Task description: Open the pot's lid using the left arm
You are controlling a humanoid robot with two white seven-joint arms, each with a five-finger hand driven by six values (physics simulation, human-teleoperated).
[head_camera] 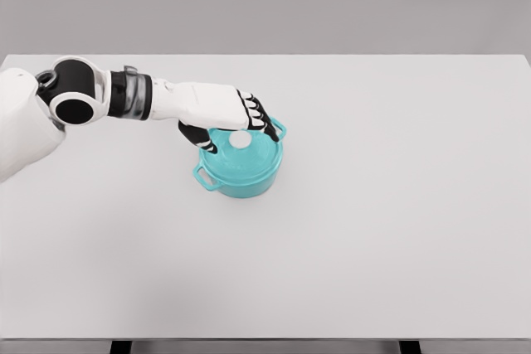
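A teal pot [249, 180] with two small side handles stands on the white table, left of the middle. Its teal lid [249, 159] is on, with a round white knob [240, 140] at its centre. My left hand [239, 137] reaches in from the left and hovers over the lid's far side. The thumb [203, 140] hangs at the lid's left edge and the fingers [259, 118] curve down at its back right edge. The knob shows uncovered between them, with no finger closed on it.
The white table [398, 230] stretches wide around the pot, its front edge near the picture's bottom. My left arm's shoulder and forearm [124, 95] lie over the table's far left.
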